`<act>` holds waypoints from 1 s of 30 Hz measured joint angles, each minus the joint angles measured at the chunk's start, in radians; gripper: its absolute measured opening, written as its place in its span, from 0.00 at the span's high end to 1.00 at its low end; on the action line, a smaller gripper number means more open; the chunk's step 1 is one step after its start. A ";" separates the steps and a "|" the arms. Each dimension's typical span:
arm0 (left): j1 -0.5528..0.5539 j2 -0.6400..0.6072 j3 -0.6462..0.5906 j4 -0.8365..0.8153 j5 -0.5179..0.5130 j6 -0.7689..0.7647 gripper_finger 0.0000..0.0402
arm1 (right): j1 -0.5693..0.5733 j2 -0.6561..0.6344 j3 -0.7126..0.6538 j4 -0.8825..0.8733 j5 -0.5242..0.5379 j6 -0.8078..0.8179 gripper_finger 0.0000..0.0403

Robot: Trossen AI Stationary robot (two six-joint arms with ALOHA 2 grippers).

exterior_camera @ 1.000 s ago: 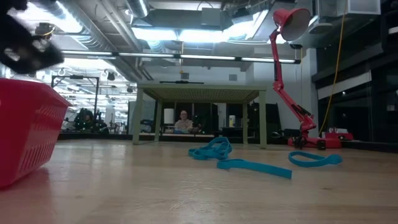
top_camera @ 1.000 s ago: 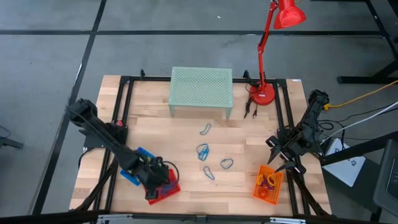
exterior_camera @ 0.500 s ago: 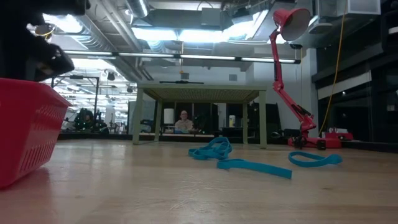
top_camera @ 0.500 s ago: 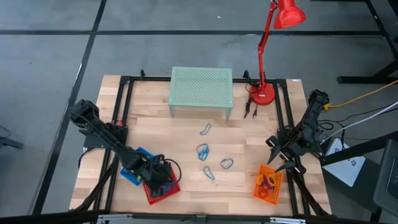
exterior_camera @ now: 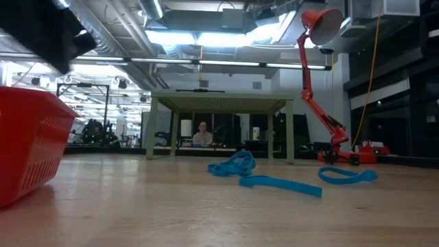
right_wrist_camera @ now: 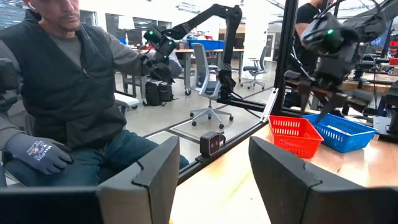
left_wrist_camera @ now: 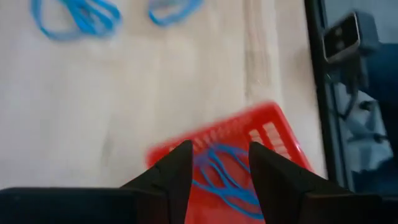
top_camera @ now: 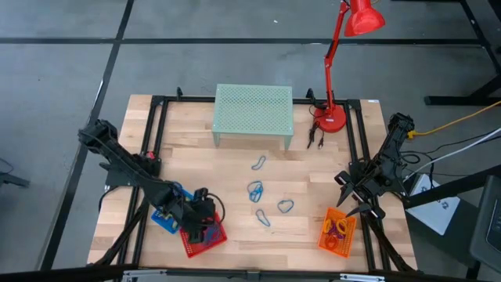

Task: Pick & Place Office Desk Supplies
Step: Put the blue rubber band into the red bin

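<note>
My left gripper [left_wrist_camera: 219, 149] hangs open over the red basket [top_camera: 205, 239] at the table's near left. Blue loops [left_wrist_camera: 221, 177] lie in the basket below its fingers, apart from them. Several more blue loops [top_camera: 255, 191] lie flat on the wood at mid-table, one of them farther back [top_camera: 258, 163]. At the table's right my right gripper [right_wrist_camera: 211, 168] waits open with nothing between its fingers, just beyond the orange basket [top_camera: 337, 233], which holds coloured rings.
A blue basket [top_camera: 164, 215] sits beside the red one. A green mesh shelf [top_camera: 254, 110] stands at the back, with a red desk lamp [top_camera: 333, 117] to its right. A black frame rail [top_camera: 156, 141] borders the table. A person [right_wrist_camera: 68, 93] sits beyond the table's near edge.
My left gripper has risen over the red basket: in the low view it has gone up toward the top of the picture. The basket has stayed in place.
</note>
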 joint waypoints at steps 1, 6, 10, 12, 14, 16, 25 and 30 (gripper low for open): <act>0.013 -0.009 0.000 0.001 -0.013 0.029 0.62 | 0.000 0.000 0.000 0.000 0.000 0.000 0.52; 0.145 -0.033 0.001 0.049 -0.054 0.187 0.61 | 0.000 0.000 0.000 0.000 0.000 0.000 0.52; 0.298 -0.013 0.001 0.130 0.025 0.328 0.61 | 0.000 0.000 0.000 0.000 0.000 0.000 0.52; 0.368 0.006 0.001 0.170 0.058 0.381 0.61 | 0.000 0.000 0.000 0.000 0.000 0.000 0.52; 0.433 0.037 0.002 0.216 0.073 0.415 0.61 | 0.000 0.000 0.000 0.000 0.000 0.000 0.52; 0.484 0.076 0.002 0.227 0.063 0.439 0.61 | 0.000 0.000 0.000 0.000 0.000 0.000 0.52; 0.589 0.272 0.002 0.378 0.087 0.519 0.61 | 0.000 0.000 0.000 0.000 0.000 0.000 0.52; 0.618 0.372 0.002 0.477 0.102 0.522 0.61 | 0.000 0.000 0.000 0.000 0.000 0.000 0.52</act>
